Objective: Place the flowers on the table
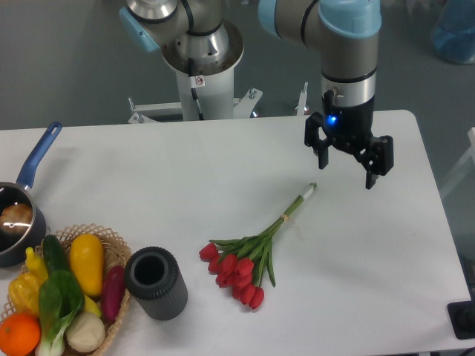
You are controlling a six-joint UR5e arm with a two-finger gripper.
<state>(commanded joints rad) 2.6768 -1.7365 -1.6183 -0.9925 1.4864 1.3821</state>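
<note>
with the flowers [249, 261] lying flat on the table [185, 178], placement appears complete; the gripper [347, 167] hangs released and empty above the stem ends, only withdrawal seemingly left.

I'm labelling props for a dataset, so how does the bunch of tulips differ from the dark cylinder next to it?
The flowers lie flat on the table, long and thin, stems pointing toward the open gripper; the dark cylinder stands upright, short and wide, its open mouth facing up. The flowers are red and green; the cylinder is dark grey throughout. Both rest on the table near its front edge, untouched.
</note>
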